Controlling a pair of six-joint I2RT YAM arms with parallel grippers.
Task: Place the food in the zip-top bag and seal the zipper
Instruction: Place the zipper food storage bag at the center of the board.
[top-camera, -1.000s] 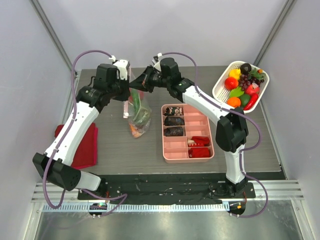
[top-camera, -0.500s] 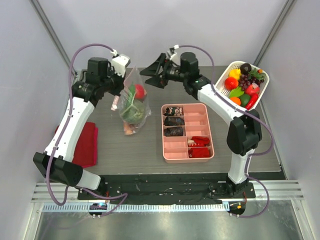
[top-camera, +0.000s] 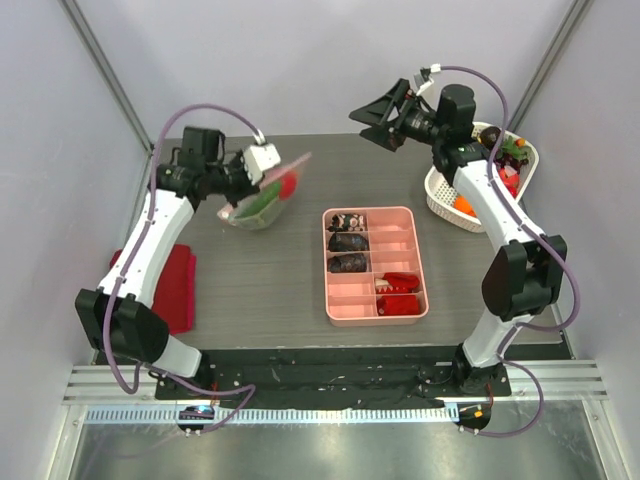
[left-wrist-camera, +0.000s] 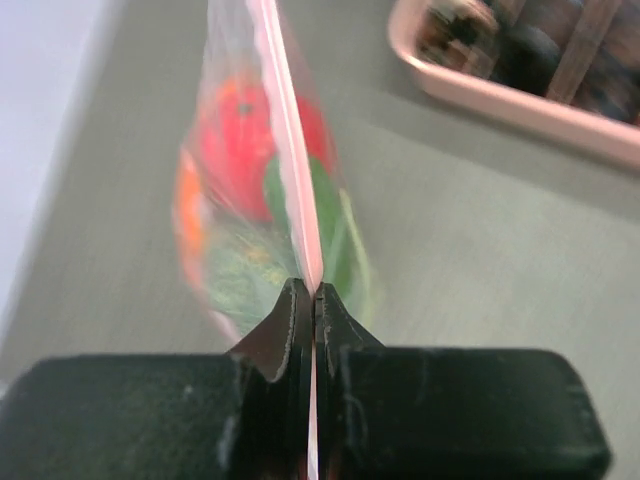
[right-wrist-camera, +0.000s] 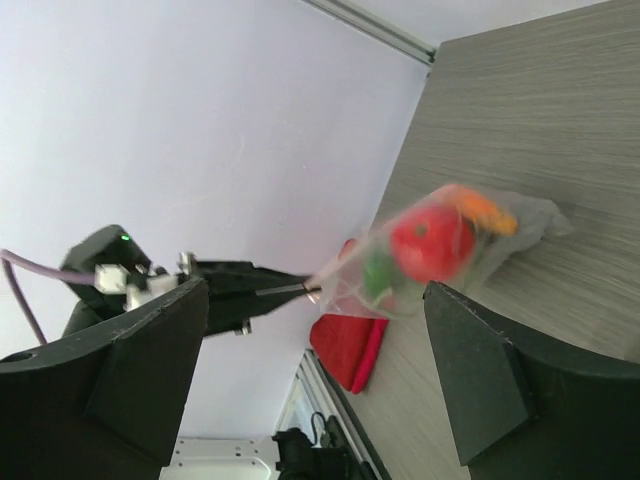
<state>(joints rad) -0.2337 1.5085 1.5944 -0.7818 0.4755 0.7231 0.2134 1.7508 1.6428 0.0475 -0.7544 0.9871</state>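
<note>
At the lower left of the top view, one red cloth (top-camera: 172, 292) lies on the counter (top-camera: 260, 290), partly under the left arm. At centre sits one pink tray (top-camera: 398, 240), with two dark lumps in its left column and red pieces at its lower right.

Further back, in the upper left, the left claw (left-wrist-camera: 306, 300) is clenched on the zipper (left-wrist-camera: 288, 150), the pale edge strip of the one bag (top-camera: 262, 198). The bag hangs tilted from that grip, well apart from the tray; I cannot tell whether its low end touches the counter. Inside it are one tomato (left-wrist-camera: 238, 128), one orange wedge (left-wrist-camera: 187, 205) and greens (left-wrist-camera: 238, 280), too blurred to count. Whether the strip is sealed along its length cannot be told.

Farthest back, in the upper right, the right claw (right-wrist-camera: 315, 290) hangs released above the counter, its two fingers spread wide and grasping nothing. It faces the bag from well apart. To the right of it, one white basket (top-camera: 437, 190) holds more toy fruit, partly hidden by the right arm.
</note>
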